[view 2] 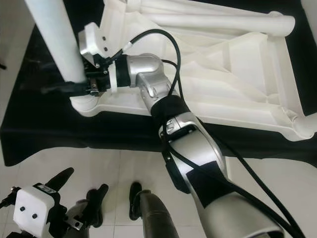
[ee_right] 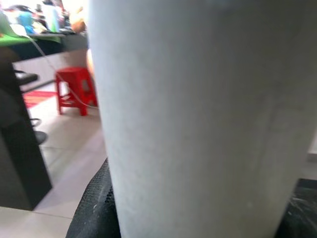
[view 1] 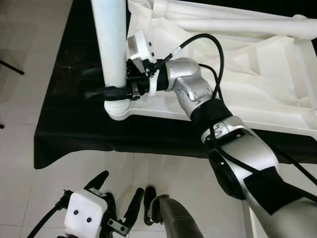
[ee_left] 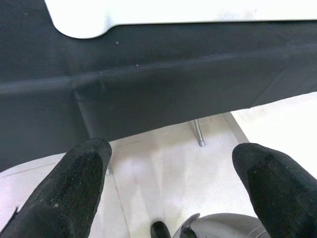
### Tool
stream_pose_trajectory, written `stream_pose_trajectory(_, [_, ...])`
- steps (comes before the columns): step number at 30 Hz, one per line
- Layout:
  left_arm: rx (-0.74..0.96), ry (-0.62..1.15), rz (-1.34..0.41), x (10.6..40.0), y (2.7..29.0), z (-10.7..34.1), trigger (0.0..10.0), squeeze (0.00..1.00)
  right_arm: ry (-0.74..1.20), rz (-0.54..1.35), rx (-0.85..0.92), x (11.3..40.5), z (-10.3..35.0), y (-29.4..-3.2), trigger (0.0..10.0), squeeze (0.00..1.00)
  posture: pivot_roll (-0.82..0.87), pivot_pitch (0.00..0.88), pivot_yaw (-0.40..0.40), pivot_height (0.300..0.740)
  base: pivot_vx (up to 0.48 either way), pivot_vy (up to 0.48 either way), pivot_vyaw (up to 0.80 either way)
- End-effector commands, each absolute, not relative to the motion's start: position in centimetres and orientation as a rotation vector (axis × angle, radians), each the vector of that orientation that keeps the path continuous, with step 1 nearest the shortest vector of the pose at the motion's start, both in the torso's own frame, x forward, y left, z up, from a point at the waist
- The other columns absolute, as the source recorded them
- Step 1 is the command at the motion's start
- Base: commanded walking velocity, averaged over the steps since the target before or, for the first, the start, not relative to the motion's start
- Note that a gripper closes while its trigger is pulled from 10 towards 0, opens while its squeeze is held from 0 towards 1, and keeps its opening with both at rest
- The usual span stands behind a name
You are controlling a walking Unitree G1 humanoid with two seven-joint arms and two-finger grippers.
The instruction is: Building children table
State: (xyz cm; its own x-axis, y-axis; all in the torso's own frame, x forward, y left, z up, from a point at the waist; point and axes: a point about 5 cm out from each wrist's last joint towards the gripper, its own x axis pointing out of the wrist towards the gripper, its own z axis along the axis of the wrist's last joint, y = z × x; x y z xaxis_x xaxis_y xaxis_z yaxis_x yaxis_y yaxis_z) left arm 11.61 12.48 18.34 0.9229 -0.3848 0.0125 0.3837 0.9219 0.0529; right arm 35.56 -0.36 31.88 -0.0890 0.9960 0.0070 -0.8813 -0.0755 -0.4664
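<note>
the right hand (view 1: 116, 91) is clamped around a white table leg (view 1: 111, 39), one black finger (view 1: 101, 92) lying across its near side just above the foot; the right wrist view confirms it, with the pale tube pressed between dark pads at both lower corners. the grip sits low on the leg, right over the corner socket (view 1: 119, 108) of the upturned white tabletop (view 2: 233, 74), and that placement reads as deliberate: holding close to the joint lets the arm steer the leg's end into the socket and keep it upright while it seats. the leg stands nearly vertical, its foot meeting the rounded socket, though i cannot tell whether it is fully pushed home

the tabletop lies underside up on the desk (view 1: 69, 129), which is draped in black cloth, so the ribs and sockets face the robot. another white leg (view 2: 223, 21) lies across the far side of the tabletop, and a free corner socket (view 2: 304, 126) shows at the right edge

the left hand (view 1: 119, 201) hangs low in front of the desk over the pale tiled floor (view 1: 49, 183), fingers spread apart and holding nothing; from its wrist view the draped edge and the tabletop corner (ee_left: 79, 22) lie ahead. it looks parked, out of the working arm's way
</note>
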Motion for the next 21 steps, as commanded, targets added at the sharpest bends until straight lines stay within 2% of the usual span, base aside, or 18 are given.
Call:
stream_pose_trajectory(1, [0.056,0.010,-0.404,11.4,12.5,18.1,10.0,0.00,-0.169,1.472,-0.383,37.1,27.3,-2.0,10.0,0.00,-0.08,0.480,-0.180,0.740,0.000,0.000,0.00])
stream_pose_trajectory(2, [0.056,0.010,-0.404,11.4,12.5,18.1,10.0,0.00,-0.169,1.472,-0.383,37.1,27.3,-2.0,10.0,0.00,-0.08,0.480,-0.180,0.740,0.000,0.000,0.00])
stream_pose_trajectory(3, [0.058,0.011,-0.404,11.4,12.6,18.0,10.0,0.00,-0.145,1.370,-0.363,37.4,26.7,-2.1,10.0,0.00,-0.09,0.477,-0.185,0.740,0.000,0.000,0.00])
stream_pose_trajectory(4, [0.058,0.011,-0.404,11.4,12.6,18.0,10.0,0.00,-0.145,1.370,-0.363,37.4,26.7,-2.1,10.0,0.00,-0.09,0.477,-0.185,0.740,0.000,0.000,0.00])
stream_pose_trajectory(5, [0.060,0.012,-0.403,11.4,12.6,18.0,10.0,0.00,-0.091,1.221,-0.295,37.8,25.8,-2.0,10.0,0.00,-0.09,0.477,-0.185,0.740,0.000,0.000,0.00])
stream_pose_trajectory(6, [0.060,0.012,-0.403,11.4,12.6,18.0,10.0,0.00,-0.091,1.221,-0.295,37.8,25.8,-2.0,10.0,0.00,-0.09,0.477,-0.185,0.740,0.000,0.000,0.00])
stream_pose_trajectory(7, [0.061,0.012,-0.401,11.4,12.6,18.0,10.0,0.00,-0.024,0.993,-0.195,37.4,23.7,-1.7,10.0,0.00,-0.09,0.473,-0.193,0.740,0.000,0.000,0.00])
stream_pose_trajectory(8, [0.061,0.012,-0.401,11.4,12.6,18.0,10.0,0.00,-0.024,0.993,-0.195,37.4,23.7,-1.7,10.0,0.00,-0.09,0.473,-0.193,0.740,0.000,0.000,0.00])
stream_pose_trajectory(9, [0.063,0.012,-0.399,11.5,12.7,18.1,10.0,0.00,0.031,0.800,-0.117,36.6,22.0,-1.9,10.0,0.00,-0.10,0.470,-0.182,0.740,0.000,0.000,0.00])
stream_pose_trajectory(10, [0.063,0.012,-0.399,11.5,12.7,18.1,10.0,0.00,0.031,0.800,-0.117,36.6,22.0,-1.9,10.0,0.00,-0.10,0.470,-0.182,0.740,0.000,0.000,0.00])
stream_pose_trajectory(12, [0.069,0.013,-0.399,11.7,12.8,18.0,10.0,0.00,0.053,0.572,-0.009,35.4,20.7,-2.4,10.0,0.00,-0.10,0.459,-0.170,0.740,0.000,0.000,0.00])
stream_pose_trajectory(21, [0.087,0.005,-0.397,12.4,13.1,17.8,10.0,0.00,0.025,0.472,0.031,33.9,20.9,-1.1,10.0,0.00,-0.09,0.438,-0.165,0.740,0.000,0.000,0.00])
